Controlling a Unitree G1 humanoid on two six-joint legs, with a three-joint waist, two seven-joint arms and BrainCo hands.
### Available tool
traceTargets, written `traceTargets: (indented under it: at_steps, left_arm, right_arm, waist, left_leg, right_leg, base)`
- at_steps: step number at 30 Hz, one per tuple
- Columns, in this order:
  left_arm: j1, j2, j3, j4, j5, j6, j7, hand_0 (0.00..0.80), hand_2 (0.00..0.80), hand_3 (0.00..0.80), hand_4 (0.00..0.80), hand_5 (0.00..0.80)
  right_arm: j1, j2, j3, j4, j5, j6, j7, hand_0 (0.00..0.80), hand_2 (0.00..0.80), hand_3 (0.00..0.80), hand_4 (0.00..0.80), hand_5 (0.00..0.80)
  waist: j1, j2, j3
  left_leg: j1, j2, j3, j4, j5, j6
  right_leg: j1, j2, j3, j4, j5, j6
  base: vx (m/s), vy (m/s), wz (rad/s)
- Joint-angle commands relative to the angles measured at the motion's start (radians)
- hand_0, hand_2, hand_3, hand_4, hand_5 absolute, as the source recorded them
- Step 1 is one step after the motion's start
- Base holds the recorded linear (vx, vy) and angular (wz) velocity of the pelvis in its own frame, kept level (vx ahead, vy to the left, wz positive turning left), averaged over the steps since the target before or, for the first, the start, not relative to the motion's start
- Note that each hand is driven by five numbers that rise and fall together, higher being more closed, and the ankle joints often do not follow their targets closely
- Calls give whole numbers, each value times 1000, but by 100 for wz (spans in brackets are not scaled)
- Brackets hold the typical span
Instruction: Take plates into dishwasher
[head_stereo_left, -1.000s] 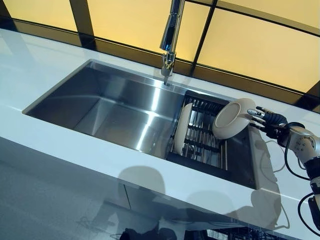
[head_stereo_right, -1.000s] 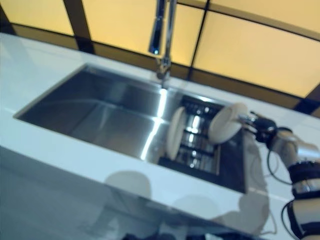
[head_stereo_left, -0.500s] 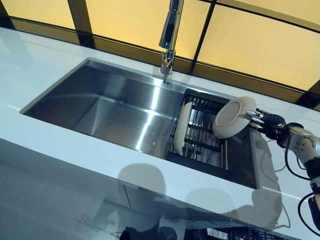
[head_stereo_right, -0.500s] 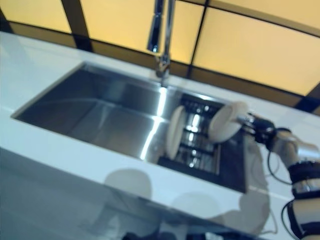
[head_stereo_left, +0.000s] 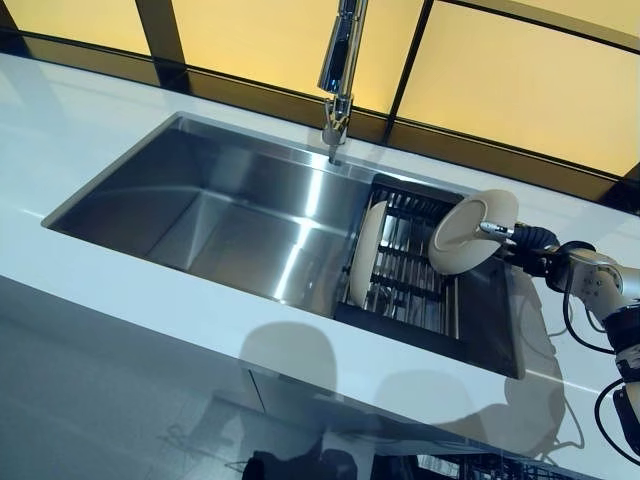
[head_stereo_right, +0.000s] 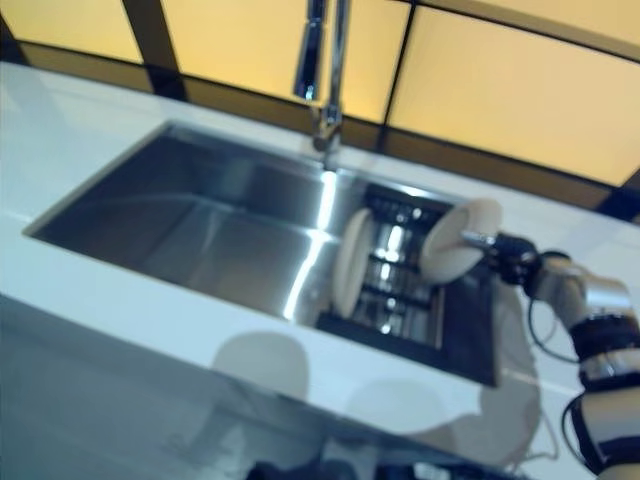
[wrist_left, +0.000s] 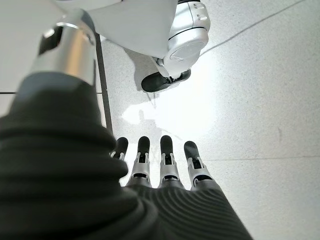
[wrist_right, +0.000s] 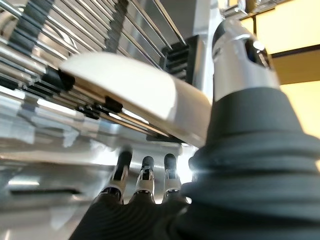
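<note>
Worktop runs pale and glossy along the near edge, and beyond it lies the steel sink, its large left basin bare. On the sink's right side sits a dark wire rack, which seems to hold the plates bound for the dishwasher, and one plate stands upright on edge in its left slots. Just right of that, the right hand, still open, is about to grip a second white plate by its rim, thumb on one face and fingers under the other, as its own wrist view shows with the plate resting on the rack's wires, between thumb and fingers. This plate is tilted, resting in the rack's right side, apart from the standing plate. The step in hand looks like the grasping of the second plate. The next move probably calls for closing the fingers on its rim and lifting it out of the rack; a crooked lift could knock the neighbour. The left hand hangs low over the floor with fingers straight and holding nothing. Farthest back, the tap rises before amber window panels.
</note>
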Motion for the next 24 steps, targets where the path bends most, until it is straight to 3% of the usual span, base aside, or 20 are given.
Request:
traceTargets:
  at_steps: [1,16,24]
  left_arm:
    - [-19,16,-46,1,-24,-27,25,0,0,0,0,0]
    - [-10,3,-72,-9,-16,-21,17,0,0,0,0,0]
    - [-1,-2,-70,6,-5,-37,19,0,0,0,0,0]
  right_arm:
    - [-154,-29,88,23,-29,-54,-31,800,800,800,800,800]
    - [-199,-47,79,23,-69,-103,-176,800,800,800,800,800]
    - [-190,-67,75,-21,-65,-110,-220,800,800,800,800,800]
  waist:
    - [36,-28,26]
    - [30,-20,7]
    - [19,-32,-23]
  left_leg:
    - [-22,-21,-13,4,-43,24]
    - [-5,-26,-10,3,-49,24]
    - [15,-24,3,0,-56,23]
  right_leg:
    - [-54,-32,-21,7,76,65]
    - [-46,-38,-20,6,76,68]
    - [-30,-33,-18,0,74,69]
  base:
    - [-29,41,2]
    - [-5,13,0]
    - [0,0,0]
